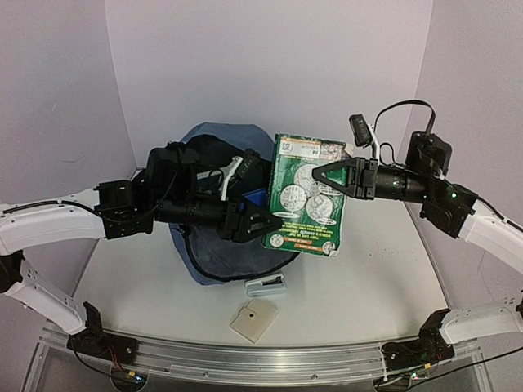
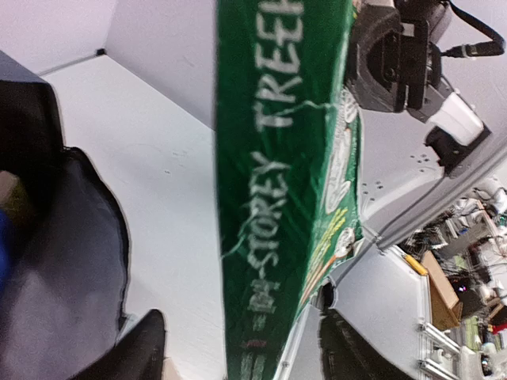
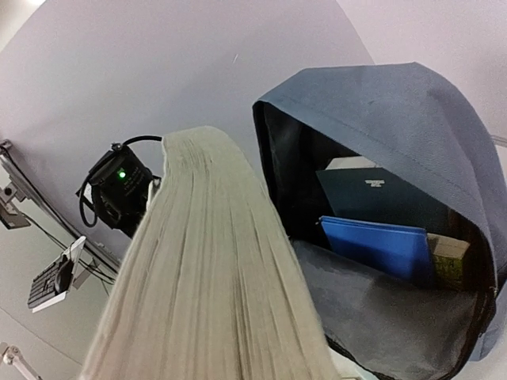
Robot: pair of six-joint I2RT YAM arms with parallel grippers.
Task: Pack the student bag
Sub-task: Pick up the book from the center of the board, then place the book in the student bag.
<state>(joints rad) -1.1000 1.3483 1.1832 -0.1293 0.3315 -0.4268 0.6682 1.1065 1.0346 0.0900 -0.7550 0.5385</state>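
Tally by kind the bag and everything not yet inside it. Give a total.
Student bag: 1
Green book: 1
Small white and grey-blue case: 1
Beige square pad: 1
Total: 4

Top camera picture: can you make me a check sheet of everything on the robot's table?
Surface: white table, smooth and pale.
Job's things: student bag lying open; inside are a dark book and a blue folder. A green book is held up beside its opening.
Clutter: small white box and beige square pad in front of the bag.
Grippers: right gripper grips the green book's upper part; left gripper is at its lower corner, jaws look apart.
Cables: black cable loops above the right arm.
Surroundings: plain pale walls; metal rail along the near edge.
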